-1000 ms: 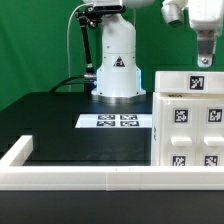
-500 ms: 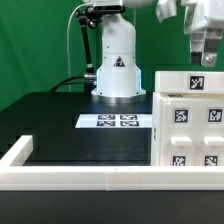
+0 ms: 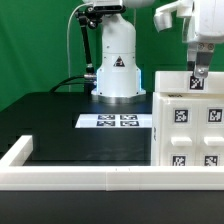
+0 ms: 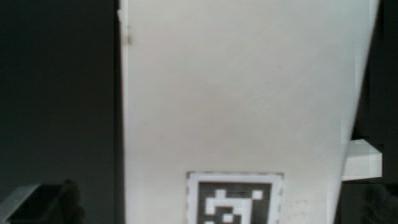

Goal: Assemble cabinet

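So the cabinet [image 3: 190, 122] sits on the black desk [image 3: 70, 135] at the exterior view's right, a big white boxy body with black-and-white tags all over the face that points at the camera, partly cut off by the frame edge. The end effector [image 3: 200, 72] hangs right above the cabinet's top, fingers pointing down, and its tip looks like it's at or just touching the top surface near a tag there. Hard to call from that angle whether the fingers are apart or together. In the wrist view the dark fingertips [image 4: 48, 200] only peek in at the corner, with the cabinet's white panel [image 4: 231, 100] filling most of the shot and one tag [image 4: 237, 198] on it, so honestly can't tell the state from there either. The marker board [image 3: 115, 122] lies flat on the desk just beside the cabinet, toward the exterior view's left, in front of the arm's white base [image 3: 117, 65]. A low white rim [image 3: 80, 178] runs along the desk's near edge.
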`<action>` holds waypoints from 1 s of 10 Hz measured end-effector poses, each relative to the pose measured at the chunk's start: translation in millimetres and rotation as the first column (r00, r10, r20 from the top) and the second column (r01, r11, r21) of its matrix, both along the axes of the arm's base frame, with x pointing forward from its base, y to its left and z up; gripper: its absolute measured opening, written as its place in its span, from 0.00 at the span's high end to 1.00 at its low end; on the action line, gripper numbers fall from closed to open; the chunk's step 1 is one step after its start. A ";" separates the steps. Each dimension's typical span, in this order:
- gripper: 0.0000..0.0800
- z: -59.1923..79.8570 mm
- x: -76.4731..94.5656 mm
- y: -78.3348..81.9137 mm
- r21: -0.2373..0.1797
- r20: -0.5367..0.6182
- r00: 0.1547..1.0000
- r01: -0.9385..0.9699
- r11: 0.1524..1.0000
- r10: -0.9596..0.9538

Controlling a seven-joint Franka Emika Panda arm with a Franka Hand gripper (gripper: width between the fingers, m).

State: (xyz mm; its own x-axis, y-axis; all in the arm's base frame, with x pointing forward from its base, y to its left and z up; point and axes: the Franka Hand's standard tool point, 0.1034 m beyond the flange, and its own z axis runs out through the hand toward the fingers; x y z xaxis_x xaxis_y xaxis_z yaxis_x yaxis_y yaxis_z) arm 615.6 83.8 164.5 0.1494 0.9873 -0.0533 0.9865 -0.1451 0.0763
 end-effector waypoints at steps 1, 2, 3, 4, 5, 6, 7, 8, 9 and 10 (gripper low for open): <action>0.01 0.4 0.5 1.7 -0.002 0.005 1.000 0.004 1.000 -0.004; 0.01 -1.0 0.0 1.3 -0.001 0.006 1.000 0.008 1.000 -0.008; 0.25 -1.4 -0.1 0.6 -0.001 0.006 1.000 0.010 1.000 -0.010; 0.30 -1.3 0.4 -0.3 0.000 0.013 1.000 0.011 1.000 -0.011; 0.30 -1.3 0.4 -0.5 0.000 0.013 1.000 0.011 1.000 -0.011; 0.30 -1.3 0.4 -0.5 0.000 0.013 1.000 0.011 1.000 -0.011; 0.30 -1.3 0.4 -0.6 0.000 0.013 1.000 0.012 1.000 -0.012; 0.30 -1.3 0.4 -0.6 0.001 0.014 1.000 0.025 1.000 -0.025; 0.30 -1.3 0.4 -0.5 0.003 0.014 0.999 0.037 0.999 -0.037; 0.30 -1.4 0.4 -0.6 0.009 0.018 0.994 0.109 0.994 -0.109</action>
State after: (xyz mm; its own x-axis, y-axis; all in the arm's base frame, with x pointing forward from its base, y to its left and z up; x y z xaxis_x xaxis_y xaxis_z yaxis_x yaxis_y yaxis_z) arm 616.0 83.3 163.1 0.2573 0.9654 -0.0419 0.9631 -0.2526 0.0929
